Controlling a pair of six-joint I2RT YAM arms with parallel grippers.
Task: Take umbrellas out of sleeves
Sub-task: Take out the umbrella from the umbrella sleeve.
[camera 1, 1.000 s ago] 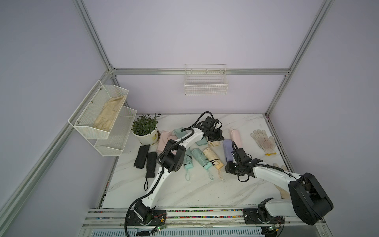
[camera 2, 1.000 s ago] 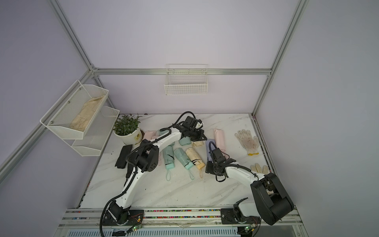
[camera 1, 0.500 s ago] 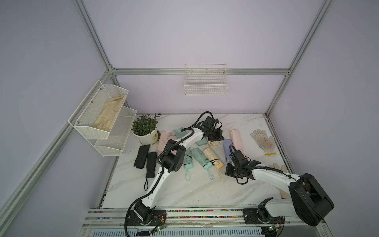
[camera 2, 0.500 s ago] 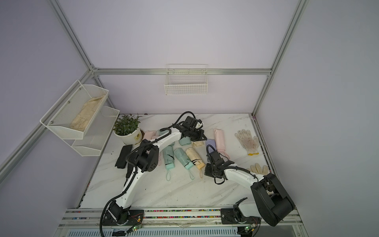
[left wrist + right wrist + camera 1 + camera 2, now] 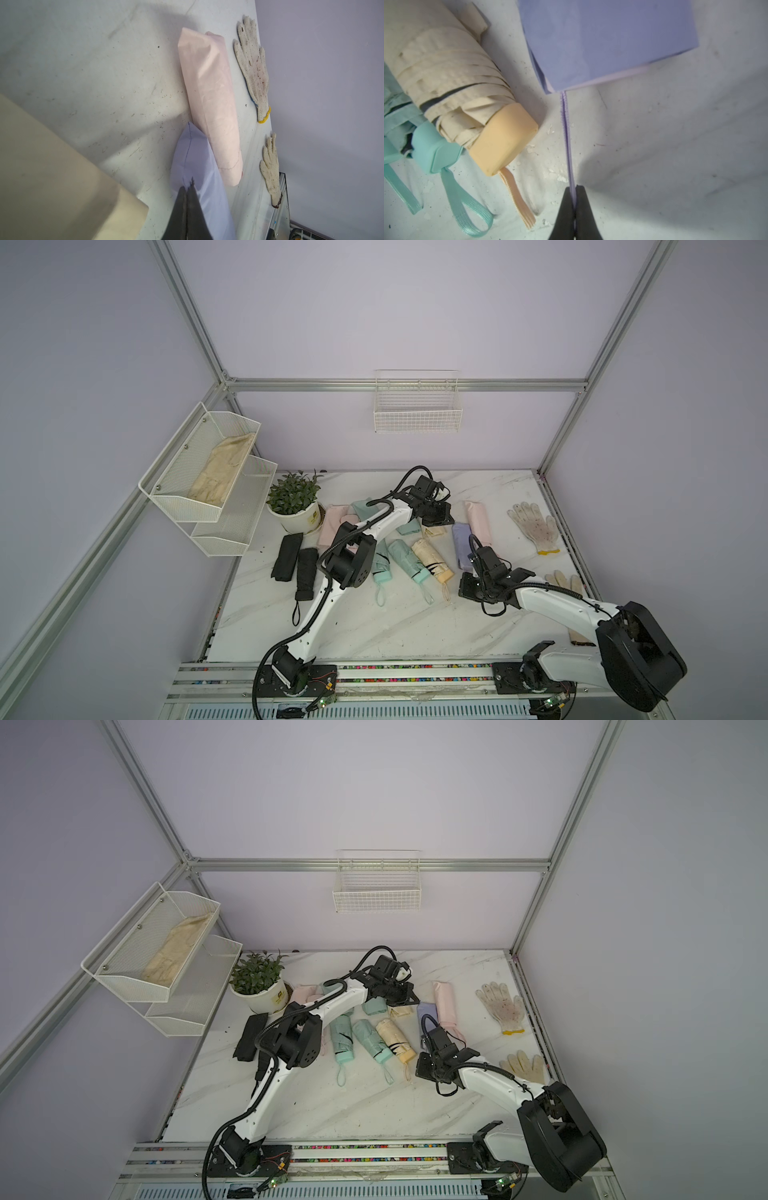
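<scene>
Your right gripper (image 5: pixel 574 204) clamps the wrist loop (image 5: pixel 566 135), taut from the lavender sleeve (image 5: pixel 608 41); the sleeve runs lengthwise toward the table's (image 5: pixel 374 626) far edge, where your closed left gripper (image 5: pixel 188 190) seems to pinch it.

glove (image 5: pixel 536 526) right of sleeves (image 5: pixel 478 518), plant (image 5: pixel 295 497) behind umbrellas (image 5: pixel 403 558)

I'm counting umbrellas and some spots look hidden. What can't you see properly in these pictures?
1. Inside the lavender sleeve: its fabric hides the contents in every view; only a lavender wrist loop comes out, pinched by the right gripper.
2. Inside the pink sleeve, left wrist view: fabric hides its contents.
3. The left gripper: shut, but too small and dark in both top views; whether it pinches fabric is unclear.
</scene>
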